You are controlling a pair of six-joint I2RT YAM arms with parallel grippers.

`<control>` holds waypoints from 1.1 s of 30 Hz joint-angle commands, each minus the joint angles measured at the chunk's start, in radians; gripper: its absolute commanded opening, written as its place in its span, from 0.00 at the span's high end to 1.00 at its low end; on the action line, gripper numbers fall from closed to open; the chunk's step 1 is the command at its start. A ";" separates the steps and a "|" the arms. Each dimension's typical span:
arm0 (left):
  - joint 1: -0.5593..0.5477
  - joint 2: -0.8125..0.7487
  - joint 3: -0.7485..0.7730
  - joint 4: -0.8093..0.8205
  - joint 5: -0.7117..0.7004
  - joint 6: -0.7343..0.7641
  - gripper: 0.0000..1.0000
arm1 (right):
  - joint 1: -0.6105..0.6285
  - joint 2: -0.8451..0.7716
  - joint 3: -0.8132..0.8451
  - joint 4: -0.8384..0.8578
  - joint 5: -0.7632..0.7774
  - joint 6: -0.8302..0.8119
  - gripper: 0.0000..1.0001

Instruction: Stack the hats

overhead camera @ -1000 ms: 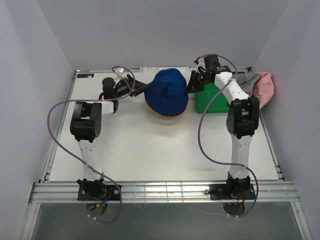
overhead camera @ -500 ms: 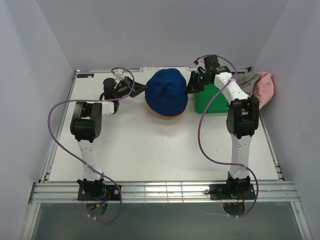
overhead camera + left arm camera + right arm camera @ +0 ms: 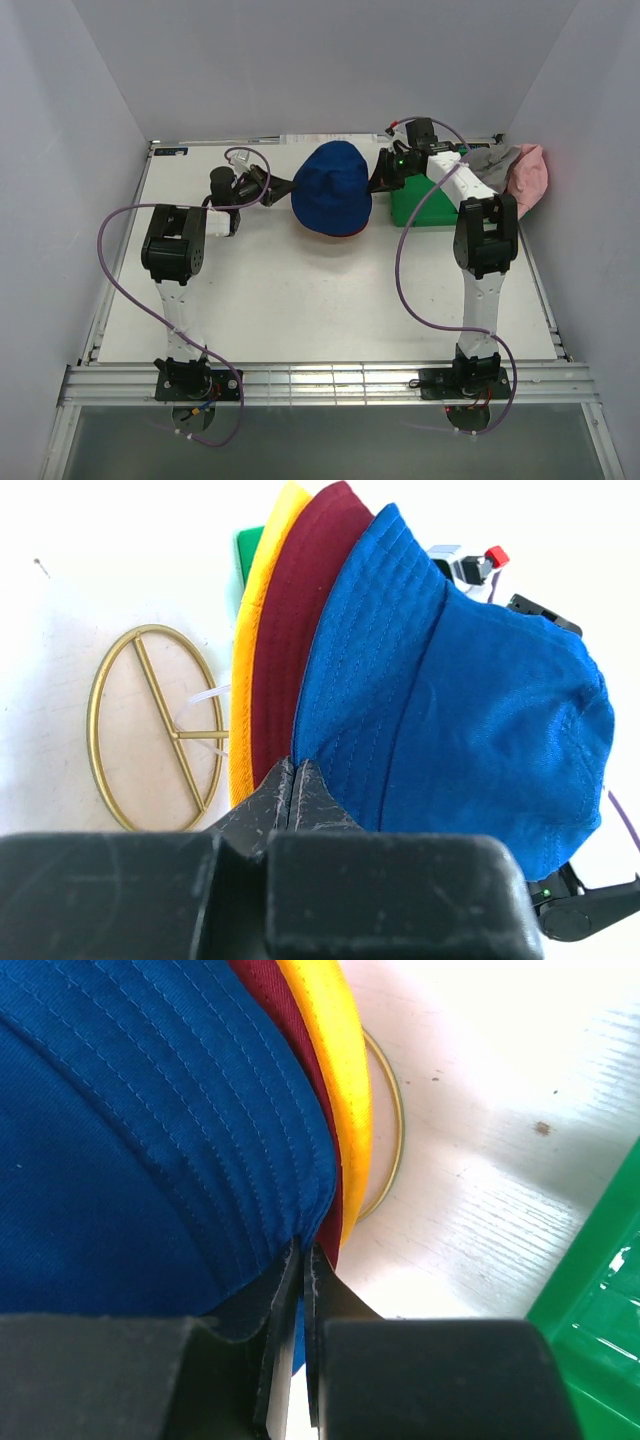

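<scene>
While both grippers hold the blue hat (image 3: pixel 332 188), it sits toward 12 o'clock on the worktop (image 3: pixel 300 300), covering the red hat (image 3: pixel 290 630) and the yellow hat (image 3: pixel 248 660) nested beneath it. The left gripper (image 3: pixel 295 772) is closed to a narrow pinch on the blue brim at the hat's 9 o'clock side. The right gripper (image 3: pixel 303 1258) is likewise almost closed on the brim at the 3 o'clock side. The hat therefore lies at 3 o'clock from the left gripper and at 9 o'clock from the right gripper, with the line between the two pinch points running 9 to 3 across the crown. Neither arm is nearer, as both touch the brim. The gold ring of the stand (image 3: pixel 155 730) lies on the worktop just beside the yellow brim. The step in hand appears to be seating the blue hat over the stack. Release calls for both jaws to part evenly, or the brim may drag to one side. The grey hat (image 3: pixel 490 158) and pink hat (image 3: pixel 528 175) lie unstacked at 3 o'clock of the bin (image 3: pixel 415 205), well apart from the stack and nearer the right arm.
</scene>
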 commanded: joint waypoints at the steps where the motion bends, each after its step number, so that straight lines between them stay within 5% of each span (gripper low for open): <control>1: 0.009 -0.004 -0.059 -0.076 -0.038 0.041 1.00 | 0.005 -0.020 -0.054 -0.049 0.046 -0.026 0.92; 23: -0.019 -0.141 -0.220 -0.075 -0.034 0.079 0.96 | 0.007 -0.077 -0.037 -0.073 0.067 -0.026 0.92; 29: -0.019 -0.176 -0.176 -0.135 -0.028 0.102 0.78 | 0.007 -0.049 0.069 -0.147 0.081 -0.024 0.92; 33: -0.019 -0.201 -0.162 -0.156 -0.021 0.119 0.56 | 0.007 -0.050 0.118 -0.170 0.093 -0.024 0.85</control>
